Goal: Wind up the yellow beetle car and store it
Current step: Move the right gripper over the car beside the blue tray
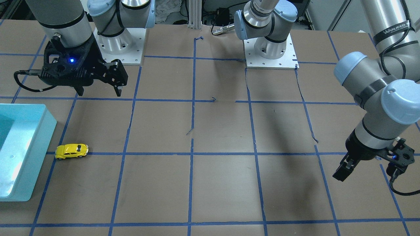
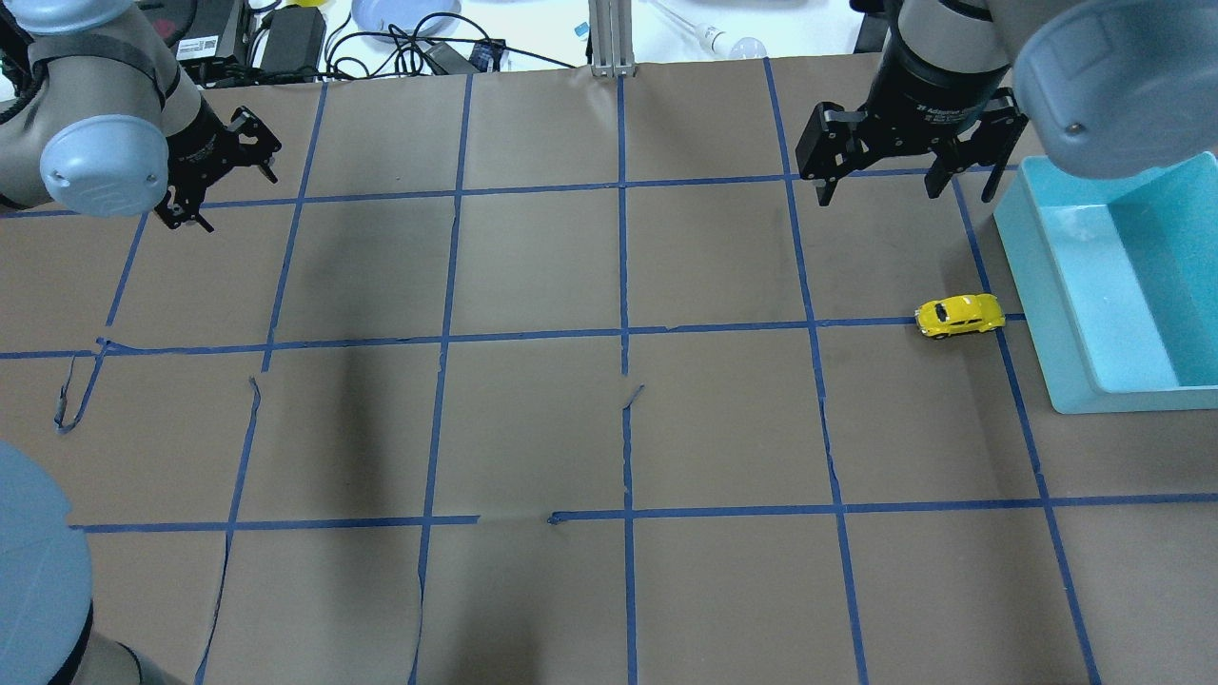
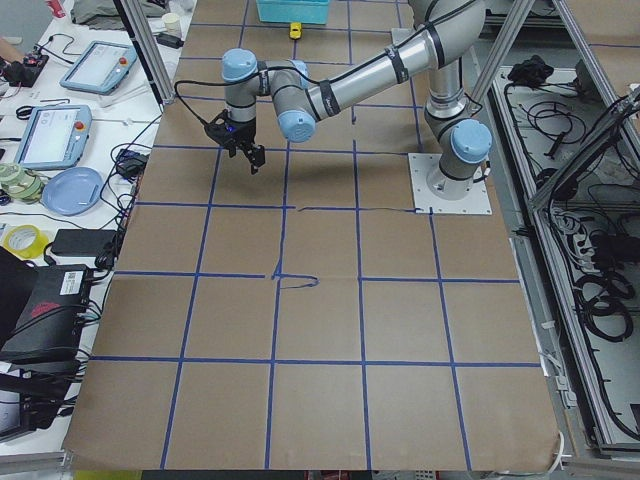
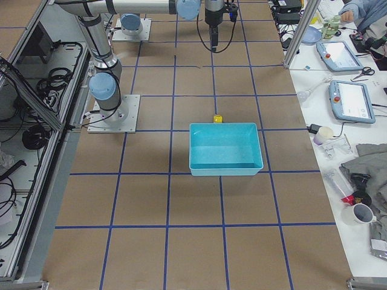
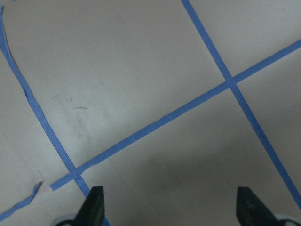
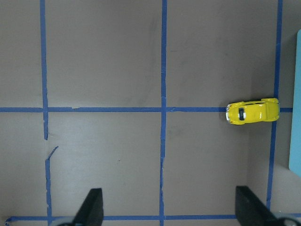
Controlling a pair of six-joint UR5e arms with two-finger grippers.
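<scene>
The yellow beetle car (image 1: 71, 151) stands on its wheels on a blue tape line, close beside the teal bin (image 1: 49, 121). It also shows in the overhead view (image 2: 959, 315) and at the right of the right wrist view (image 6: 252, 112). My right gripper (image 2: 880, 185) hangs high above the table near the car, open and empty; the front view (image 1: 98, 91) shows it too. My left gripper (image 1: 343, 172) is far off at the other end of the table, open and empty over bare paper, as the left wrist view (image 5: 171, 209) shows.
The teal bin (image 2: 1032, 285) sits at the table's right end, open side up; no contents show in it. The table (image 2: 618, 428) is brown paper with a blue tape grid. Both arm bases (image 1: 270, 52) stand at the robot's edge.
</scene>
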